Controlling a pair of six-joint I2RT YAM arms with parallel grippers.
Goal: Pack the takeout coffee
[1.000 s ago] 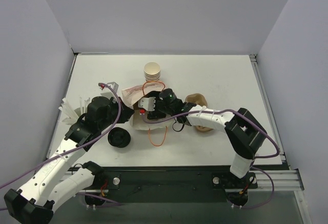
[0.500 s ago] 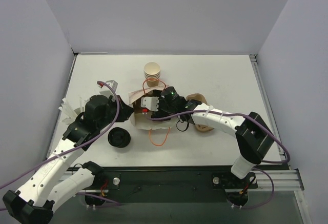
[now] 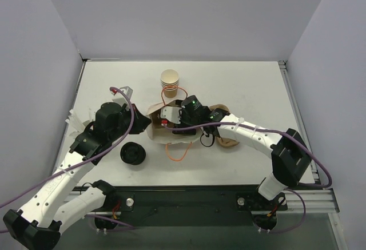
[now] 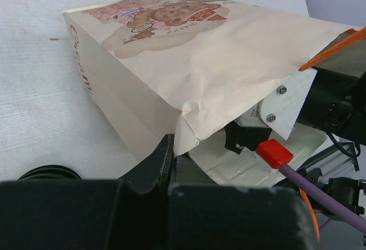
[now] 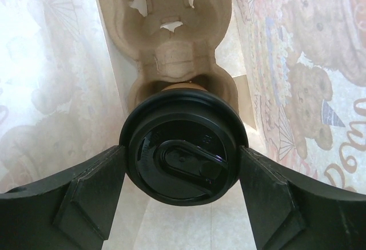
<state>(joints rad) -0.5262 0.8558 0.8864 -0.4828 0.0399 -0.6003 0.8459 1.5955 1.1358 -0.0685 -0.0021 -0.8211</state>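
The takeout coffee shows in the right wrist view as a tan cup under a round black lid (image 5: 183,155). It sits in a pocket of a brown pulp carrier (image 5: 171,27) inside a bear-printed paper bag (image 5: 297,61). My right gripper (image 5: 183,159) is shut on the lid, one finger on each side. In the top view the bag (image 3: 155,129) lies open toward the right, and my right wrist (image 3: 190,110) reaches into it. My left gripper (image 4: 170,155) is shut on the bag's left edge (image 4: 189,121).
A stack of nested tan cups (image 3: 170,79) stands behind the bag. A loose black lid (image 3: 132,154) lies at front left. Another pulp carrier (image 3: 227,140) lies right of the bag. Orange bag handles (image 3: 178,153) trail forward. White folded items (image 3: 77,123) lie at left.
My right gripper has moved a little to the right in the bag. My left gripper has risen a little with the bag's edge, and the bag mouth stands wider open.
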